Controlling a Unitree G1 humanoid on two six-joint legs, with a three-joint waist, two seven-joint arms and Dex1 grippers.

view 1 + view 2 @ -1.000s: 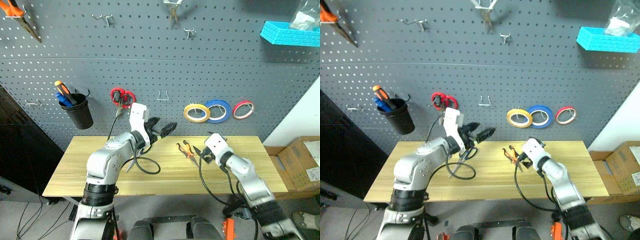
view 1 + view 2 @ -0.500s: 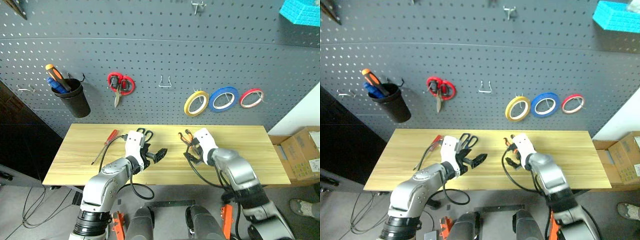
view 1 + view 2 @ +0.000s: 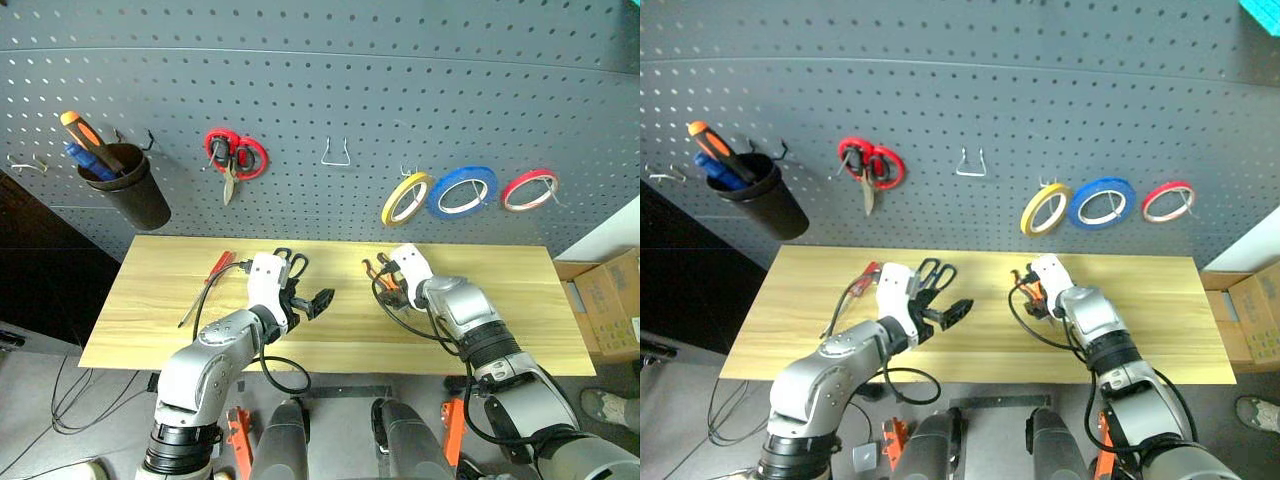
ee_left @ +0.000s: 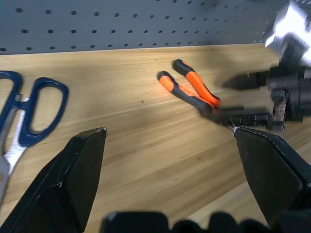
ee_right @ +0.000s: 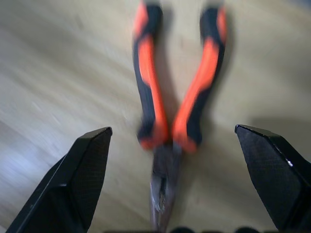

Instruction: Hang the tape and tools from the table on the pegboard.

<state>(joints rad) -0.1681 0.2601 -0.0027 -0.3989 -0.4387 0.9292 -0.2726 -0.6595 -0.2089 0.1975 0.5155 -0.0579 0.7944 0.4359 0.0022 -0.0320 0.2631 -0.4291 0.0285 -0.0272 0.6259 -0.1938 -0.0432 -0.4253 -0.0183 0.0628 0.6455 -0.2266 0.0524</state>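
two black-fingered grippers hang low over the light wooden plank table (image 3: 150, 320), both with fingers spread wide and holding nothing. the right gripper (image 5: 170, 194) straddles the small orange-and-black pliers (image 5: 177, 92); the left gripper (image 3: 318, 302) is beside the dark-blue-handled scissors (image 4: 24, 116). beyond, the thin yellow tape ring (image 3: 405, 198) hangs on the dark grey pegboard (image 3: 320, 90).

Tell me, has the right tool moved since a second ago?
Yes. The right tool, open, has come down over the pliers on the table.
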